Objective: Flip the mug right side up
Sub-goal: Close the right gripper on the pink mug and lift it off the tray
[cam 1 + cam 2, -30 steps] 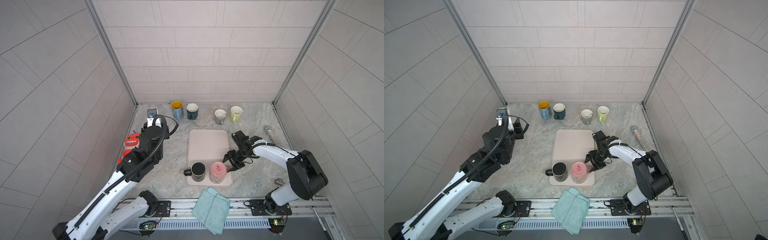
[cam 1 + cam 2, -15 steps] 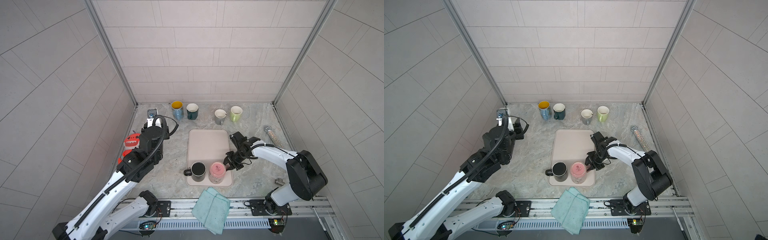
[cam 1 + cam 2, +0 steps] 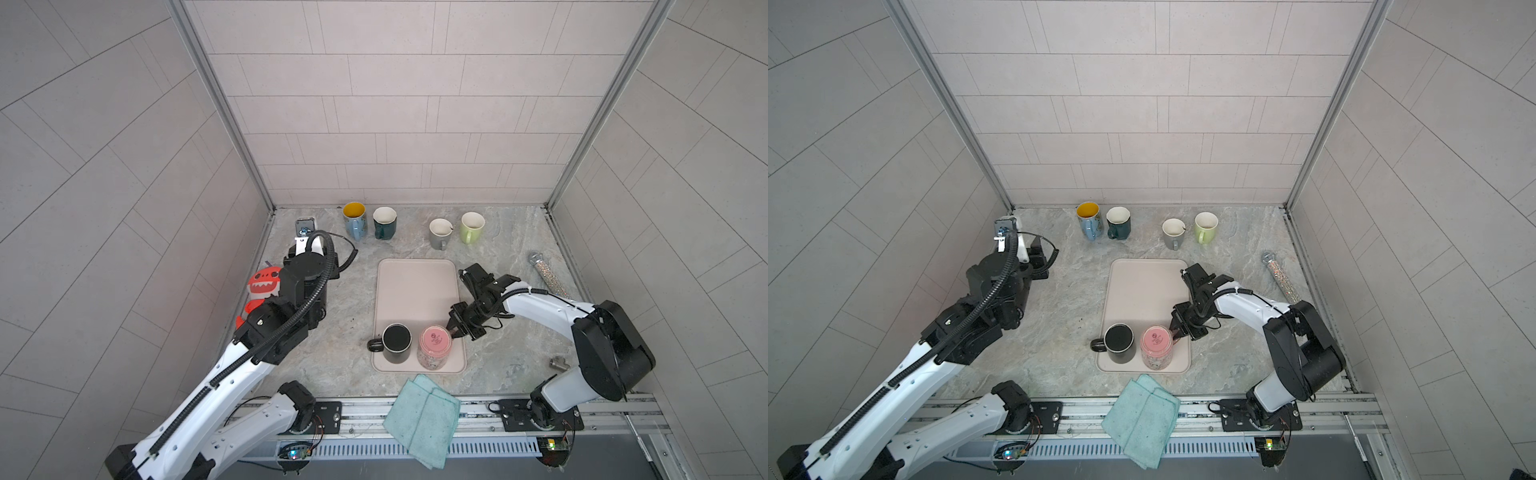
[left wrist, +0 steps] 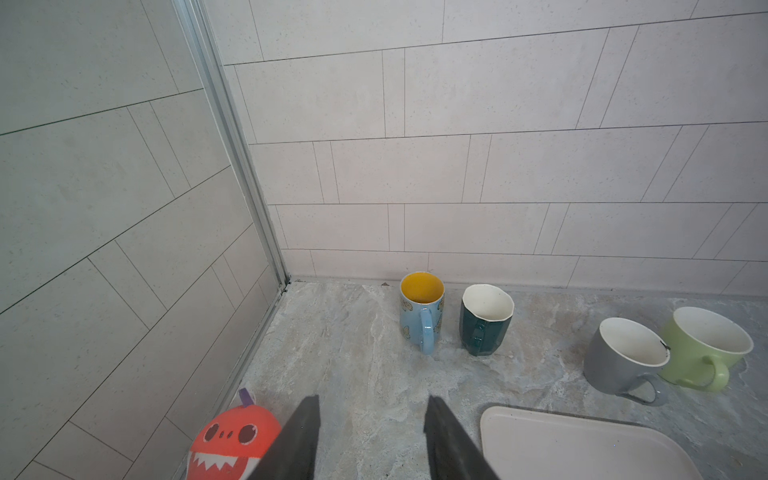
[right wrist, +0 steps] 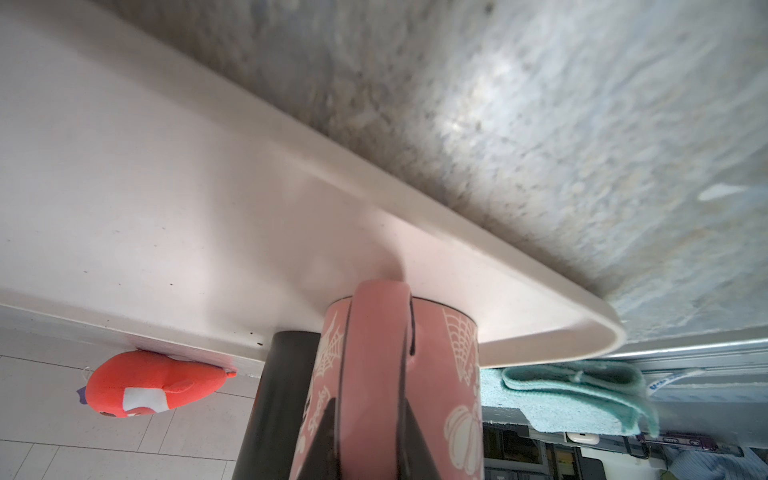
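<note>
Cloth (image 3: 424,419) in pale teal is lying folded over the front rail, nearest the camera in both top views, just in front of the tray (image 3: 415,282). The tray is sitting lengthwise on the marbled worktop (image 3: 332,353), and two mugs are standing side by side at its near end. The pink mug (image 3: 434,343) is occupying the near right corner, resting mouth down with its flat base facing up. The black mug (image 3: 397,338) is standing just beside it on the left, its handle sticking out over the tray's left rim. The right gripper (image 3: 455,328) is reaching in low from the right and meeting the pink mug at its far right side. In the right wrist view its jaws are pinching the mug's handle (image 5: 376,332) from both sides, so the gripper is clamping the pink mug while the mug is resting on the tray. Farther back on the left, the left gripper (image 4: 371,401) is hovering above the worktop with its jaws standing apart, near the red plush toy (image 3: 264,284) by the left wall. A glitter tube (image 3: 546,274) is lying by the right wall. Along the back wall four mugs are standing upright: a blue mug (image 3: 354,220) with a yellow inside, a dark green mug (image 3: 384,224), a grey mug (image 3: 439,232) and a light green mug (image 3: 471,226).
</note>
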`<act>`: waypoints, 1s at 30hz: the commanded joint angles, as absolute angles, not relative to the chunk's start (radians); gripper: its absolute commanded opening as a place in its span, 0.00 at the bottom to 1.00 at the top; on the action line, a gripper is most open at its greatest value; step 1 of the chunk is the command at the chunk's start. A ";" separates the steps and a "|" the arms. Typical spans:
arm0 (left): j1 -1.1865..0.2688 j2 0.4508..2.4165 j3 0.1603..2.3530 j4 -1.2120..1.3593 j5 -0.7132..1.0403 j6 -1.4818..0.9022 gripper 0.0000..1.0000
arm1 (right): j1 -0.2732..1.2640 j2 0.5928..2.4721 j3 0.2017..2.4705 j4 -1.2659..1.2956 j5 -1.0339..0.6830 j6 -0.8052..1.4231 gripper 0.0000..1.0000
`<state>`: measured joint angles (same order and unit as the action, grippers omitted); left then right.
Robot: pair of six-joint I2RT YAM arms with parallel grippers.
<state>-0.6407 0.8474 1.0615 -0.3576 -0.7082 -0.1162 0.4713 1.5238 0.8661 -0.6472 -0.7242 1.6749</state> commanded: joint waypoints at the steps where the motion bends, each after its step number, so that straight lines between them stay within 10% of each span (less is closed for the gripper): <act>1: -0.634 0.847 1.052 -0.365 -0.709 -0.124 0.45 | 0.461 1.504 0.892 -0.652 -0.659 1.690 0.00; 30: -0.633 0.947 1.150 -0.425 -0.648 -0.147 0.43 | 0.428 1.452 0.982 -0.433 -0.546 1.351 0.00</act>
